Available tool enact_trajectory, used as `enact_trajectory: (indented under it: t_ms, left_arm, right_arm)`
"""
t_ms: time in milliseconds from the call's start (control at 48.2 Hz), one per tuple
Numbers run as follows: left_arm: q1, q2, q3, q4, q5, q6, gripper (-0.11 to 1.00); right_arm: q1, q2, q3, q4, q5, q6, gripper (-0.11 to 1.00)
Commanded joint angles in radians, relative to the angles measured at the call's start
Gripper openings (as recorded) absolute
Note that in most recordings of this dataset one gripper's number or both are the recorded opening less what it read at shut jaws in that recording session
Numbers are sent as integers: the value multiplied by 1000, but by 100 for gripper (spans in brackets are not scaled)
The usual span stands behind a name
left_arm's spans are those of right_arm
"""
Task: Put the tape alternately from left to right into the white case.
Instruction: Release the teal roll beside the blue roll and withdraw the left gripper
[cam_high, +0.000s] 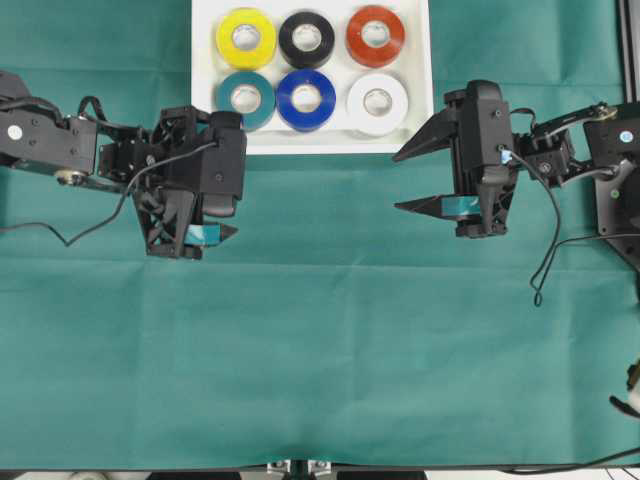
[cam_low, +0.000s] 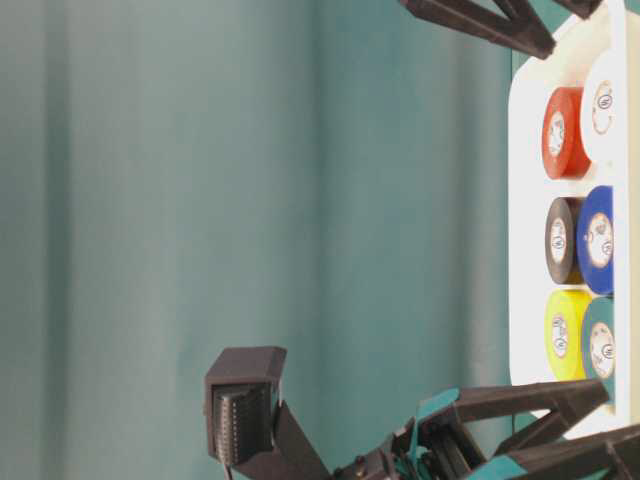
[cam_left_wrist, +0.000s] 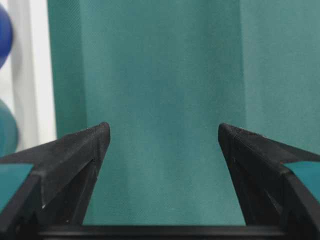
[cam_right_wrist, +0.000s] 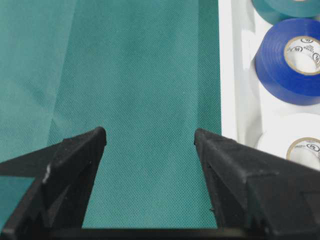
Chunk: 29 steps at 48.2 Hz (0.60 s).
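The white case lies at the back middle of the table and holds all the tape. In its far row are the yellow, black and orange-red rolls. In its near row are the teal, blue and white rolls. My left gripper hovers just off the case's front left corner, open and empty. My right gripper is off the front right corner, open wide with only cloth between its fingers. The right wrist view shows the blue roll and white roll inside the rim.
A green cloth covers the whole table. Black cables trail from both arms onto the cloth. In the table-level view the case is at the right edge.
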Motion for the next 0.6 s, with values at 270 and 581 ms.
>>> enact_trajectory:
  t_ms: [270,581]
  left_arm:
    - [-21,25,15,-3,-77,-5,53]
    - [-21,-34,43,-2,-78,-5,53]
  right_arm:
    - [17,-5,-8,3,-8,2,79]
    - [18,-12,-6,3,-5,2,79]
